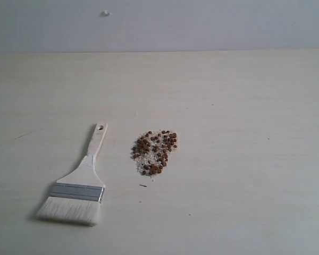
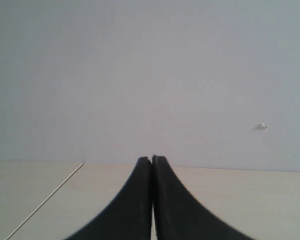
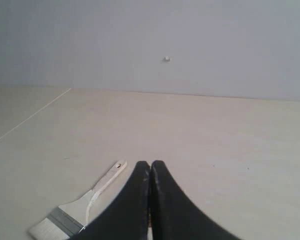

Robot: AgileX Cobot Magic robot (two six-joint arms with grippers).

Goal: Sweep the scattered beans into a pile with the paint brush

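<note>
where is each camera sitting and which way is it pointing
Exterior: off the arms, above the table, looking down at brush and beans; no robot part shows.
Left wrist: on the left arm, low, facing the wall; shut left end effector shows.
Right wrist: on the right arm, facing table and wall; shut right end effector shows.
Shared: brush in exterior and right wrist; wall speck in all three.

Looks like a bare lab test bench: pale wood-grain tabletop [image 1: 244, 95] up front, plain grey-white wall [image 1: 212, 24] at 12 o'clock w/ tiny white stud [image 1: 105, 13] at 11.
</note>
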